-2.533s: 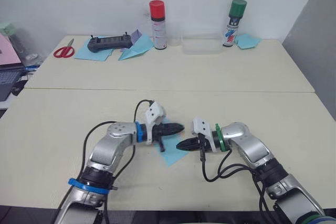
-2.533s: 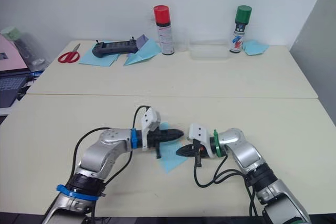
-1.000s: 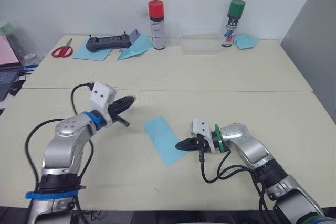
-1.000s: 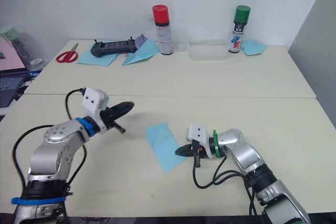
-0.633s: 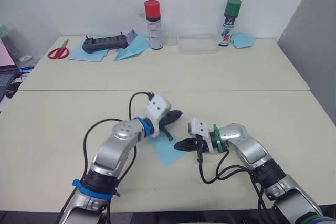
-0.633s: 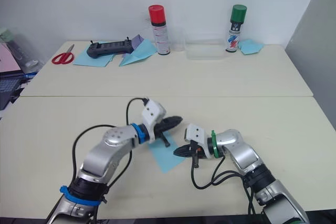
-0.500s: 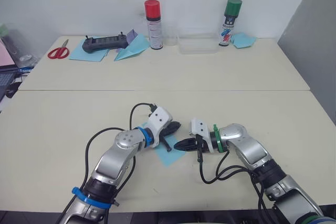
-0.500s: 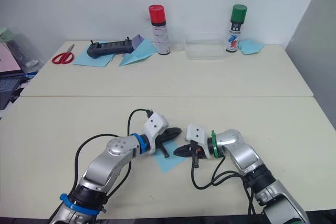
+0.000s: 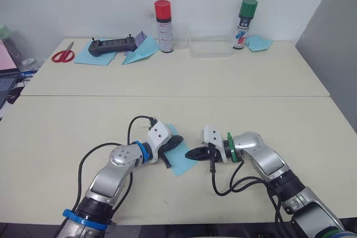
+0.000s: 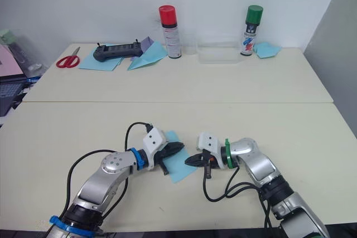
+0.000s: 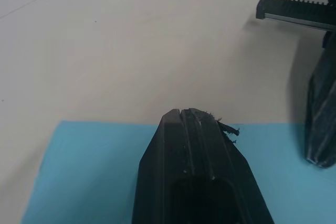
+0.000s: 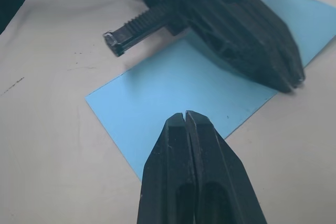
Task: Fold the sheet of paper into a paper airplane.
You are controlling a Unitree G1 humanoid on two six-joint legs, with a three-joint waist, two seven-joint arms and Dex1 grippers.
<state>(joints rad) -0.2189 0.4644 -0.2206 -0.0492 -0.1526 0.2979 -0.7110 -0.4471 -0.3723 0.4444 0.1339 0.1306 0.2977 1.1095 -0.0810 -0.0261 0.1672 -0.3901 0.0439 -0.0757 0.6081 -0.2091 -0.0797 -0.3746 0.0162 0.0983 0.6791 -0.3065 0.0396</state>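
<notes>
The sheet of paper (image 9: pixel 179 161) lies flat on the front table as a light blue, narrow rectangle, slanted between my two grippers. My left gripper (image 9: pixel 180 140) is shut and rests low over the sheet's far half, its tip pointing right. Its shut fingertips (image 11: pixel 190 114) end over the paper's (image 11: pixel 89 171) edge. From the right, my right gripper (image 9: pixel 188 153) is also shut, with its tip at the sheet's right edge. In the right wrist view its tip (image 12: pixel 185 115) sits over the paper (image 12: pixel 173 85), facing the left gripper (image 12: pixel 247 40). Neither holds anything.
On the back table stand a red-capped spray can (image 9: pixel 162 18), a green-capped can (image 9: pixel 244 15) and a clear container (image 9: pixel 211 47). Red scissors (image 9: pixel 61 55), a black controller (image 9: pixel 114 44), a wider blue dart (image 9: pixel 139 53) and a blue paper lump (image 9: pixel 258 42) lie there too.
My left arm swung out to the left a second ago, came back to the sheet, and now sits lower and nearer over it. The right gripper has stayed at the sheet's right edge.
</notes>
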